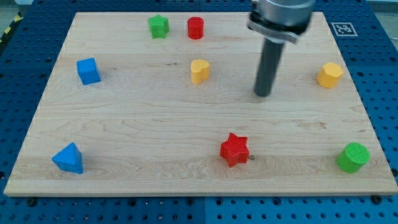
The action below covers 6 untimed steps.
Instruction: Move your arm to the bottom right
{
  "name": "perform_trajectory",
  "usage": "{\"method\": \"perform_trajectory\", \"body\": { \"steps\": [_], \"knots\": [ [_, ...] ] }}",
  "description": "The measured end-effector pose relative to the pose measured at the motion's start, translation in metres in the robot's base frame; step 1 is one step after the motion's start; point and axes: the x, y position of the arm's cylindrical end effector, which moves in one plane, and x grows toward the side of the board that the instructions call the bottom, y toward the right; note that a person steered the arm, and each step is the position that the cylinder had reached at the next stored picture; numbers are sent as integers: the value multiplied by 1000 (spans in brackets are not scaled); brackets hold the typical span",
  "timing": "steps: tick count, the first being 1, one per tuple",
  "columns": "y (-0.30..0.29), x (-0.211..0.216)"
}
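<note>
My tip [263,94] rests on the wooden board [124,124], right of centre in the upper half. It touches no block. The yellow heart block [199,71] lies to its left and the yellow hexagon block [330,74] to its right. The red star block [235,149] lies below it, slightly left. The green cylinder [353,157] stands near the view's bottom right corner.
A green star block [158,26] and a red cylinder [196,28] stand near the top edge. A blue cube [88,71] is at the left and a blue triangular block [68,158] at the bottom left. A blue pegboard [385,93] surrounds the board.
</note>
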Motion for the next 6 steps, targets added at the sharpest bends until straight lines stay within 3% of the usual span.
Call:
{"method": "perform_trajectory", "body": {
  "steps": [3, 4, 6],
  "knots": [
    [203, 106],
    [209, 152],
    [178, 163]
  ]
}}
